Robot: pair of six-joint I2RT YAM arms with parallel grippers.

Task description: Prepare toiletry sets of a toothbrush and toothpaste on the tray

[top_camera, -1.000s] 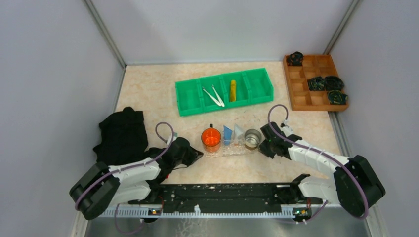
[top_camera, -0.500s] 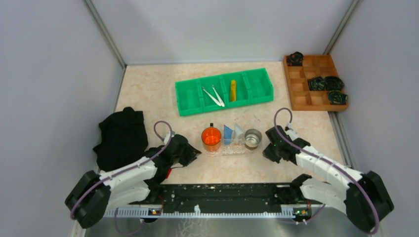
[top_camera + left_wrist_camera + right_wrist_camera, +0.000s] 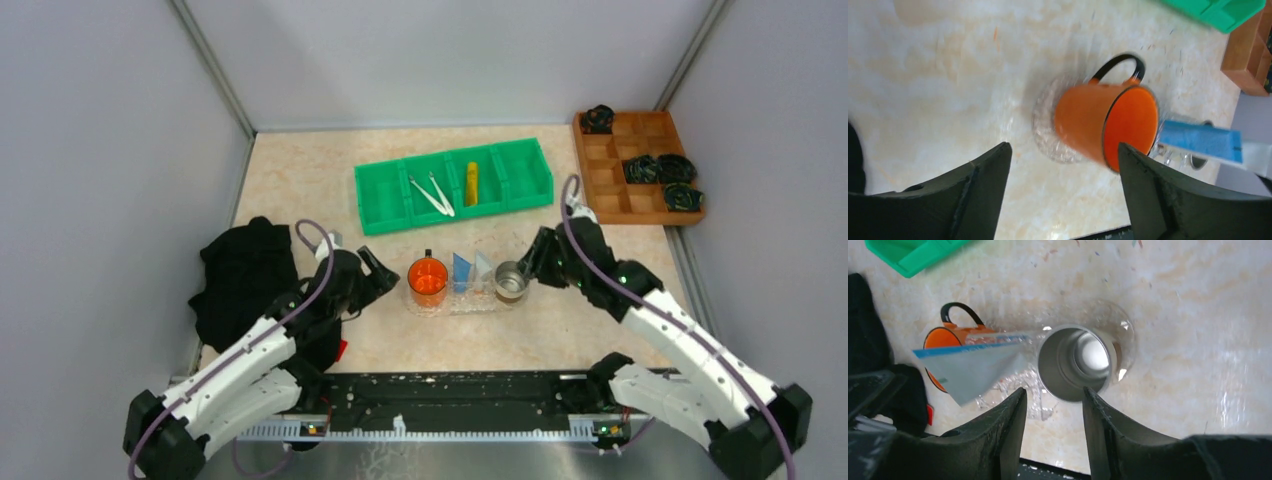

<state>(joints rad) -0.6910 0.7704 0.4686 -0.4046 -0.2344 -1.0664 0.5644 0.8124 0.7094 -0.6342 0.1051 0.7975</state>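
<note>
Left tool [image 3: 383, 273] spread, nothing held; orange mug [image 3: 427, 280] just ahead of tips, on tray [image 3: 462, 305] end. Right tool [image 3: 530, 268] spread, empty; steel cup [image 3: 511, 281] just ahead, on opposite end. Blue toothpaste tube [image 3: 460, 271] and white toothpaste tube [image 3: 483, 268] stood between cups, seemingly kept upright there. Toothbrushes [image 3: 432, 195] well beyond both tools, in green bin [image 3: 380, 215]; judged wanted next.
</note>
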